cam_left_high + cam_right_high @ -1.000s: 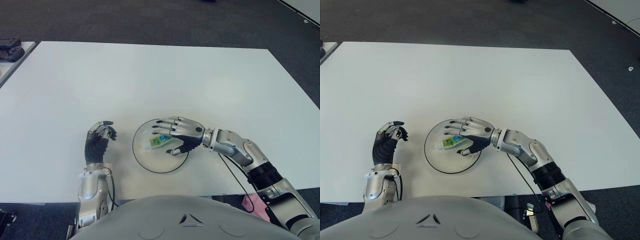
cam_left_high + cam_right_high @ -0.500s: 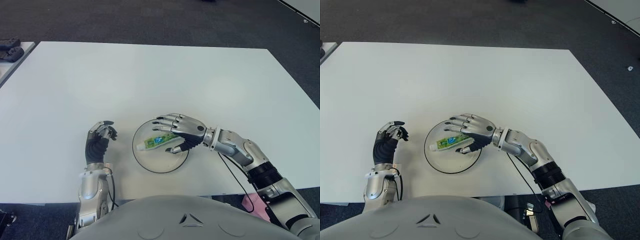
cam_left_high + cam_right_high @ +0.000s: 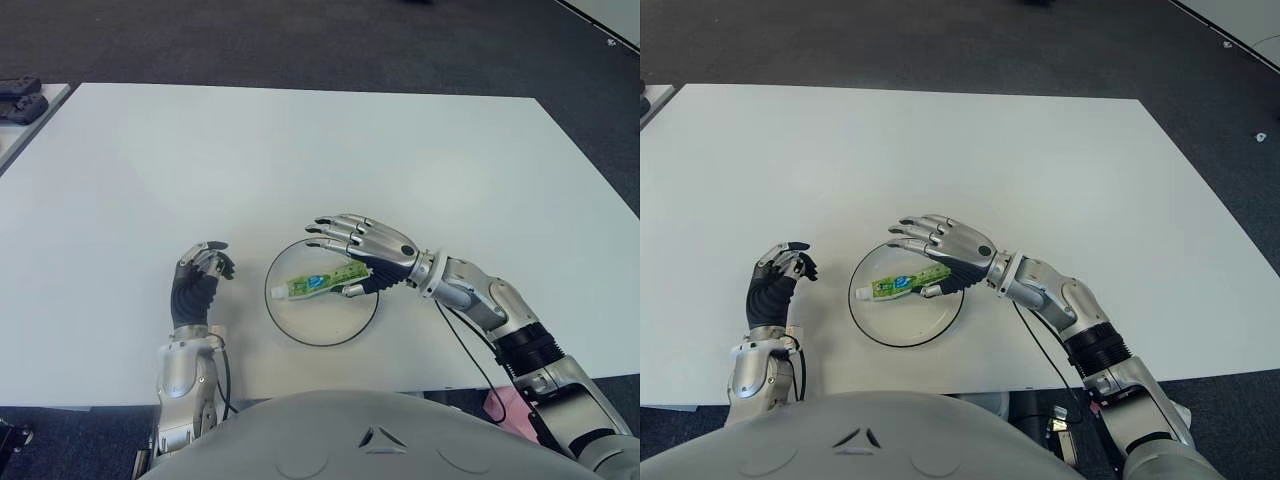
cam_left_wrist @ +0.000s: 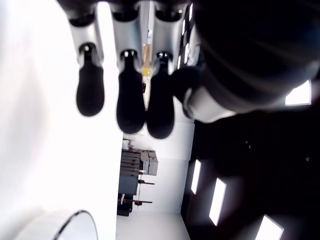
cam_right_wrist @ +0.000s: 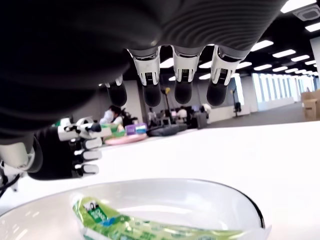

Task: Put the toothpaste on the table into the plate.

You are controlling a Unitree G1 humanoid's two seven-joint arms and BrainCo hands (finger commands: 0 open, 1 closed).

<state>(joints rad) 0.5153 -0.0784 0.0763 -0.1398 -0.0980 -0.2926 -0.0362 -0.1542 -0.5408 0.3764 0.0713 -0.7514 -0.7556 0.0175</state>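
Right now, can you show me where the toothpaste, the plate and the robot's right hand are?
toothpaste (image 3: 322,281), left eye view, middle of the green tube.
plate (image 3: 320,334), left eye view, bare part near the front rim.
right hand (image 3: 365,243), left eye view, back of the hand above the plate.

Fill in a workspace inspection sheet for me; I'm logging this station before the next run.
Surface: white table, bare apart from the job's things.
Job's things: toothpaste lying in the plate.
Clutter: nothing seen.
Hands: right hand open above the plate's far right edge, holding nothing; left hand curled, left of the plate.
Cables: black cable along the right forearm.
Surroundings: dark carpet; dark objects on a neighbouring table at far left.
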